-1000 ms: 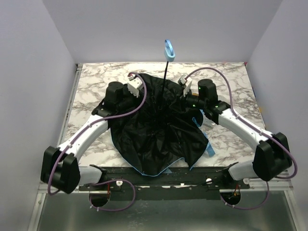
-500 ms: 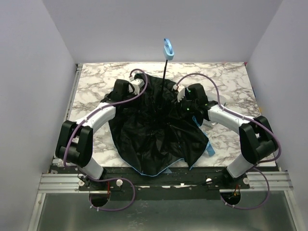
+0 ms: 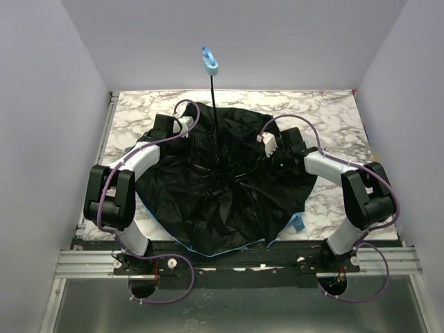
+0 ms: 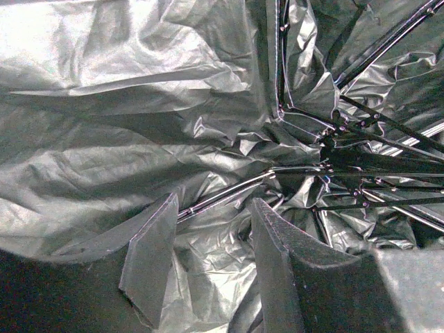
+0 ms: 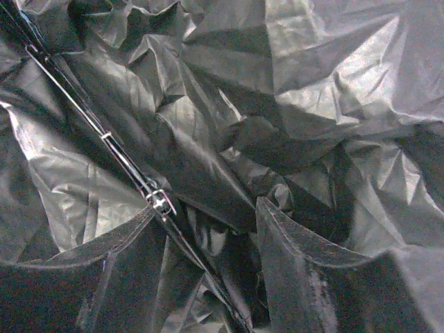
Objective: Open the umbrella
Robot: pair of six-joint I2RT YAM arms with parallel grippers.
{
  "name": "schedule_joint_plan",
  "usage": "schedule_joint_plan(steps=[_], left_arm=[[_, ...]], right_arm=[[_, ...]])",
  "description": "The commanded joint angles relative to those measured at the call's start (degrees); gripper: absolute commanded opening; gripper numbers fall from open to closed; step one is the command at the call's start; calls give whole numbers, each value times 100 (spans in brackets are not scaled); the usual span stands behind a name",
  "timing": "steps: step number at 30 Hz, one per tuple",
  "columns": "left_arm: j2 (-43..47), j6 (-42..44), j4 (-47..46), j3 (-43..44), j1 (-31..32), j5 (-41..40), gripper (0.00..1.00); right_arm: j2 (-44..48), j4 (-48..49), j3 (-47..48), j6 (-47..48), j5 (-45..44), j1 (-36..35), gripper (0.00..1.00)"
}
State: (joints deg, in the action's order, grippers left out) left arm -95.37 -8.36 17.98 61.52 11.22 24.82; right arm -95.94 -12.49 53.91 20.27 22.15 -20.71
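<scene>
The umbrella (image 3: 222, 184) lies upside down on the marble table (image 3: 333, 111). Its black inside faces up and is spread wide, with a thin sky-blue edge at the front. Its thin black shaft (image 3: 214, 111) stands up, tilted left, with the light-blue handle (image 3: 209, 61) on top. My left gripper (image 3: 184, 128) is on the canopy's far left. In the left wrist view it (image 4: 211, 243) is open over crumpled fabric and a rib (image 4: 229, 194). My right gripper (image 3: 268, 148) is on the canopy's far right. In the right wrist view it (image 5: 208, 243) is open, with a rib (image 5: 161, 202) passing between the fingers.
A sky-blue strap tab (image 3: 296, 222) sticks out from under the canopy at the front right. Grey walls close in the table on three sides. A metal rail (image 3: 236, 260) runs along the near edge by the arm bases.
The canopy has spread much wider and flatter. The shaft and handle have swung to the left. Both grippers have moved outward and down onto the fabric.
</scene>
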Motion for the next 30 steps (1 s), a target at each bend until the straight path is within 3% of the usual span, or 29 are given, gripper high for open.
schedule_joint_plan(steps=[1, 8, 13, 19, 24, 30], left_arm=[[149, 221, 232, 133, -41, 33, 48], [589, 152, -69, 97, -37, 708, 50], [1120, -201, -117, 25, 207, 1468, 50], [1624, -1241, -324, -902, 381, 1993, 43], [1737, -1675, -725, -1615, 678, 2565, 43], [1448, -1453, -116, -2065, 740, 2000, 45]], right_arm=[[106, -690, 216, 587, 184, 67, 58], [723, -833, 941, 110, 1462, 64, 64], [847, -571, 1357, -651, 2451, -56, 61], [894, -375, 1054, -663, 2737, -512, 44], [811, 47, 642, -766, 2751, -1153, 43], [369, -368, 188, -76, 2212, -1409, 43]])
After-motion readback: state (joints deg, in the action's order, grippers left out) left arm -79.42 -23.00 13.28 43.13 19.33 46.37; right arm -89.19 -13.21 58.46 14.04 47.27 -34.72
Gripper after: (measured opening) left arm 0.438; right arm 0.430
